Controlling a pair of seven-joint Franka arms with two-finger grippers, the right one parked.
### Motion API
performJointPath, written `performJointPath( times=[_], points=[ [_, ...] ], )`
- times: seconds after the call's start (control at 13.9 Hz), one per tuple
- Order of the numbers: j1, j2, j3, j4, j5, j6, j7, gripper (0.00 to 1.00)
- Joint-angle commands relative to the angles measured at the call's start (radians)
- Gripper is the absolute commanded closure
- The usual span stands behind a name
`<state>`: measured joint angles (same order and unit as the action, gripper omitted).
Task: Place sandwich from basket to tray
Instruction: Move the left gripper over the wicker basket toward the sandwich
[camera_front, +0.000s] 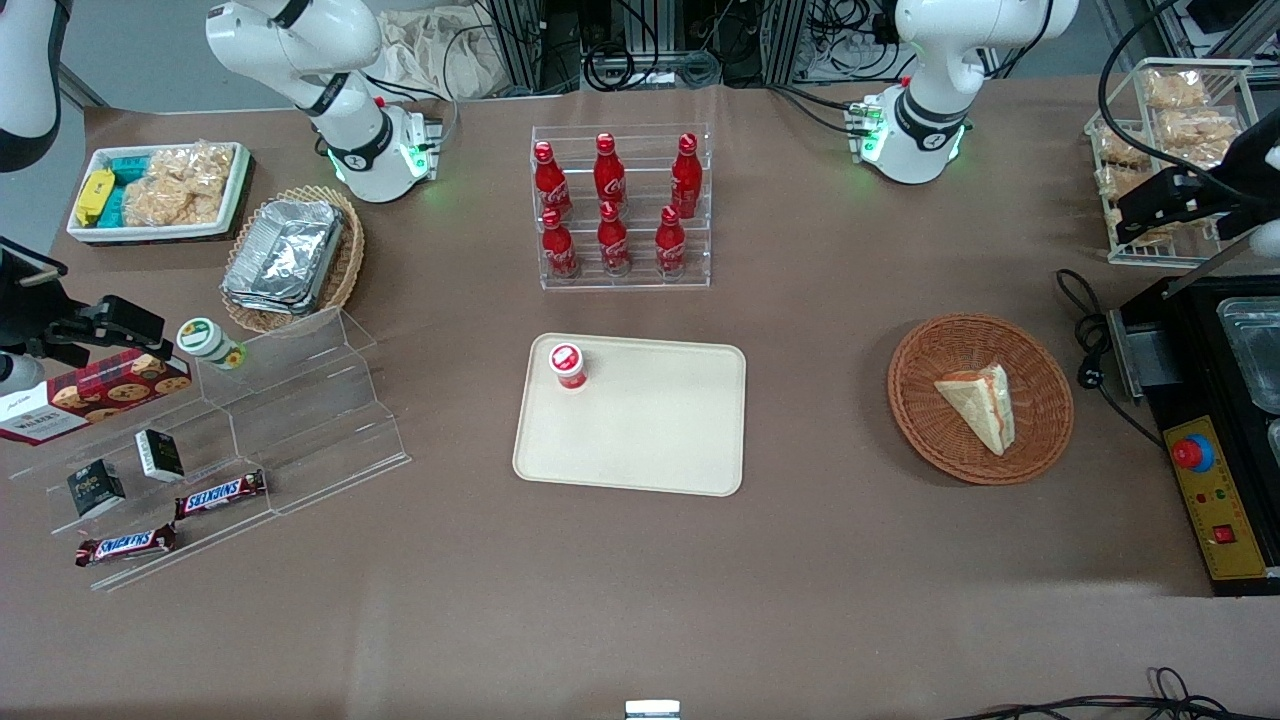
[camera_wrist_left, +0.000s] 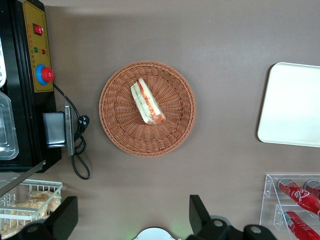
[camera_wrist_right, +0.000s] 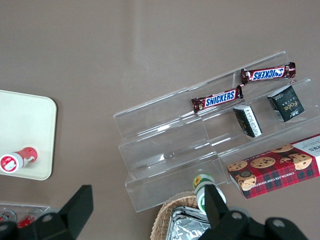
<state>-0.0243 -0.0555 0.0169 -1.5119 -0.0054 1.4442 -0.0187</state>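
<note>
A sandwich (camera_wrist_left: 147, 101) lies in the round wicker basket (camera_wrist_left: 120, 132) on the brown bench (camera_wrist_left: 220, 45). The hand (camera_wrist_left: 132, 220) hovers high above, fingers (camera_wrist_left: 199, 214) spread wide apart. The cream tray (camera_wrist_left: 295, 105) sits well apart from the basket, near red cola bottles (camera_wrist_left: 296, 192).

Gripper (camera_wrist_left: 130, 220) high above table, fingers spread wide, clear of basket (camera_front: 1040, 440). Sandwich (camera_front: 980, 405) lies alone in basket, open from above. Bare tabletop between basket and tray (camera_front: 650, 440). One red-capped bottle (camera_front: 568, 365) stands on tray's corner; remaining tray surface bare.
</note>
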Motion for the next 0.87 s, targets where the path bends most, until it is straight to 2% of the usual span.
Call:
performJointPath(
  times=[0.0, 0.36, 0.58, 0.79],
  points=[
    [0.018, -0.01, -0.011, -0.005, 0.001, 0.001, -0.017, 0.0],
    [0.021, 0.008, -0.006, -0.027, 0.016, 0.001, -0.049, 0.0],
    [0.021, 0.103, -0.006, -0.03, 0.018, 0.051, -0.225, 0.0],
    [0.02, 0.205, -0.008, -0.047, 0.018, 0.14, -0.317, 0.0]
  ],
)
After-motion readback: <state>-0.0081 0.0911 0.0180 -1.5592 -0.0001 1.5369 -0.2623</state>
